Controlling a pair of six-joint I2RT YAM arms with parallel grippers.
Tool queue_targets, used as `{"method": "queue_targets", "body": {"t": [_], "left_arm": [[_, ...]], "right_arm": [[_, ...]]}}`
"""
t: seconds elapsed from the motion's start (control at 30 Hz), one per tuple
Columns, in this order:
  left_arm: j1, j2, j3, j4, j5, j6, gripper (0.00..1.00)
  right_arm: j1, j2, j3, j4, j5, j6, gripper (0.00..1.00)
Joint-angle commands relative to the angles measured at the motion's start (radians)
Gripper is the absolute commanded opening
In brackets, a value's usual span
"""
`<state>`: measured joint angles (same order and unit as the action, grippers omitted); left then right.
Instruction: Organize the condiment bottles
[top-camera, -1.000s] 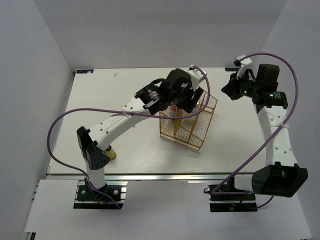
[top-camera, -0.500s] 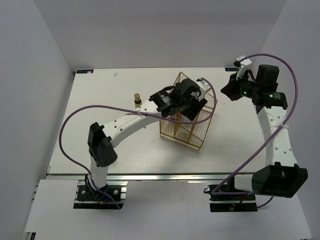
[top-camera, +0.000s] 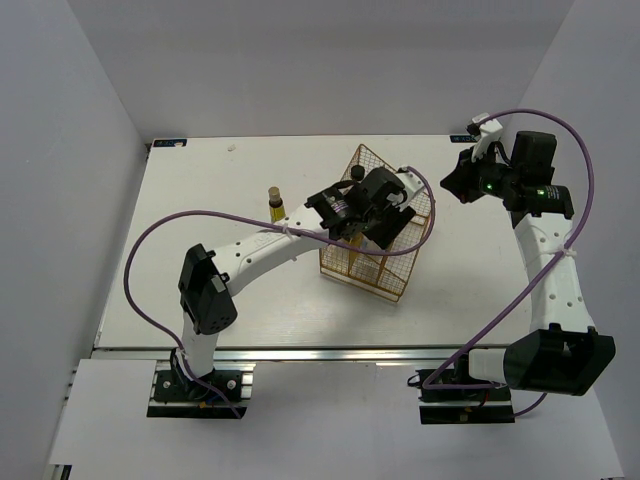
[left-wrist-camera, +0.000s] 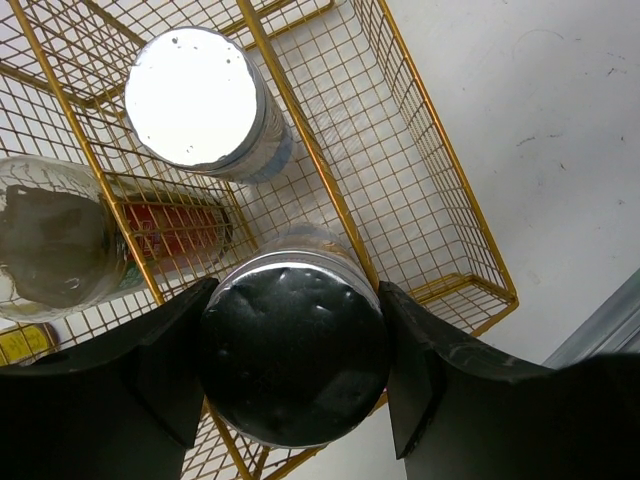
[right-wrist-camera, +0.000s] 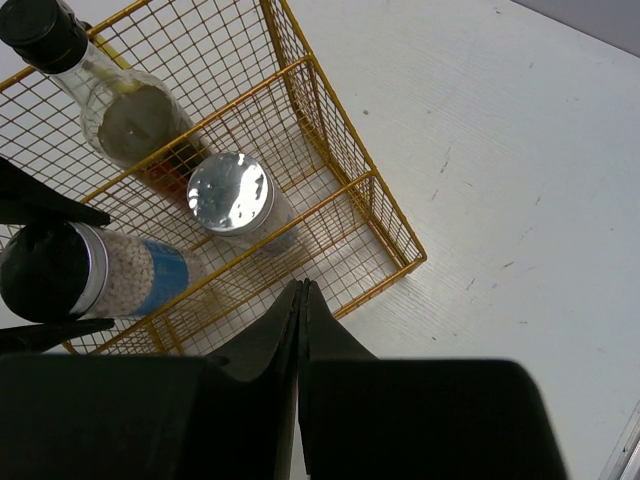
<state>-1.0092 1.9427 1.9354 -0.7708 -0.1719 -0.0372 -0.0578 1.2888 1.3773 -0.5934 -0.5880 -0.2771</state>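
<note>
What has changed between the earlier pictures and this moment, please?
The left gripper, jaws around a white blue-labelled bottle, moved nearer and slightly right over the gold basket. Its arm swung right, uncovering an amber bottle. The right gripper, jaws shut, and the basket stayed put.

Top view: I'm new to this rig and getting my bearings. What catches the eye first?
The gold wire basket in the middle of the table, with the left gripper clamped on a black-lidded white bottle at one compartment. A silver-lidded bottle and a taller red-labelled bottle stand inside; an amber bottle stands alone on the table to the basket's left.
</note>
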Motion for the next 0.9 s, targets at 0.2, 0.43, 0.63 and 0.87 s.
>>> {"method": "queue_targets", "body": {"t": [0.2,0.43,0.63,0.87], "left_arm": [[-0.011,-0.036,-0.035,0.065,-0.026,0.013,0.40],[-0.012,-0.048,-0.059,0.074,-0.031,0.007,0.57],[-0.012,-0.056,-0.065,0.079,-0.031,0.000,0.67],[-0.014,-0.070,-0.066,0.090,-0.028,-0.004,0.73]], "right_arm": [[-0.004,-0.032,-0.006,0.035,-0.026,0.007,0.00],[-0.004,-0.037,-0.011,0.033,-0.026,0.007,0.00],[-0.004,-0.040,-0.017,0.033,-0.027,0.007,0.00],[-0.004,-0.043,-0.020,0.030,-0.032,0.006,0.00]]}}
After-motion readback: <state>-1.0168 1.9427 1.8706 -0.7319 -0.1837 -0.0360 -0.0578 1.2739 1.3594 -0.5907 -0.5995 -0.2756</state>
